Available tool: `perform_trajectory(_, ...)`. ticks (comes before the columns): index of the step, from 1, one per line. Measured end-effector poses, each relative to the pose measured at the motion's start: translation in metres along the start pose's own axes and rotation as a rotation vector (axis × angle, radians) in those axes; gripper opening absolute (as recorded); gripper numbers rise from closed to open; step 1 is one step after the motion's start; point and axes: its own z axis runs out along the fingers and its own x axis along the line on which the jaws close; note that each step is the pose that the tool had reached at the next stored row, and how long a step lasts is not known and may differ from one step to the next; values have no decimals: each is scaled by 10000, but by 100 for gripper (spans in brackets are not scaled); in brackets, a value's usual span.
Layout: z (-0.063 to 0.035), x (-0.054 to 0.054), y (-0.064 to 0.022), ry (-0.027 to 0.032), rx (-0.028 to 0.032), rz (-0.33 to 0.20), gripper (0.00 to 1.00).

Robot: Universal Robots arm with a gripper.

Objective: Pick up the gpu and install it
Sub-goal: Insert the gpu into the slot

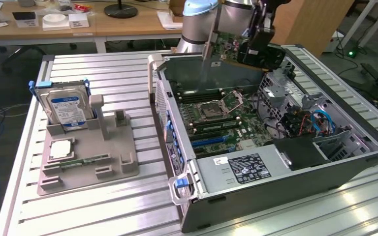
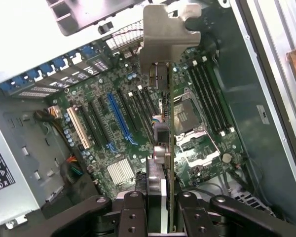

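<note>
Wrist view: gripper (image 2: 160,200) clamped on the gpu (image 2: 164,143), whose long axis runs edge-on straight away from it, above the motherboard (image 2: 113,123).

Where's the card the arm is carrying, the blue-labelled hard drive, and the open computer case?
gpu (image 1: 223,46): exterior view, on its green circuit face.
hard drive (image 1: 66,105): exterior view, on its blue label.
computer case (image 1: 307,184): exterior view, on its dark outer side wall.
</note>
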Motion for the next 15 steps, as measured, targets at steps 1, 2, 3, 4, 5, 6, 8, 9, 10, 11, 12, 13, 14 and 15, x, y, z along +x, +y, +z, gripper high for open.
perform_trajectory(1,1,1,0,-5,5,-135,28)
perform_trajectory(2,1,2,0,-9,10,-264,28)
perform_trajectory(3,2,3,0,-15,14,-400,28)
perform_trajectory(4,2,4,-1,-18,17,-530,28)
perform_trajectory(5,2,5,-1,-22,19,-655,28)
perform_trajectory(6,2,6,-1,-25,22,-775,28)
perform_trajectory(8,2,8,-2,-33,26,-1019,28)
perform_trajectory(9,3,10,-3,-36,29,-1146,28)
perform_trajectory(10,3,11,-4,-40,31,-1264,28)
perform_trajectory(11,3,13,-4,-43,32,-1381,28)
perform_trajectory(12,3,15,-5,-46,35,-1496,28)
perform_trajectory(13,4,17,-6,-50,37,-1611,28)
perform_trajectory(14,4,18,-6,-53,39,-1727,28)
perform_trajectory(15,4,20,-7,-56,41,-1844,28)
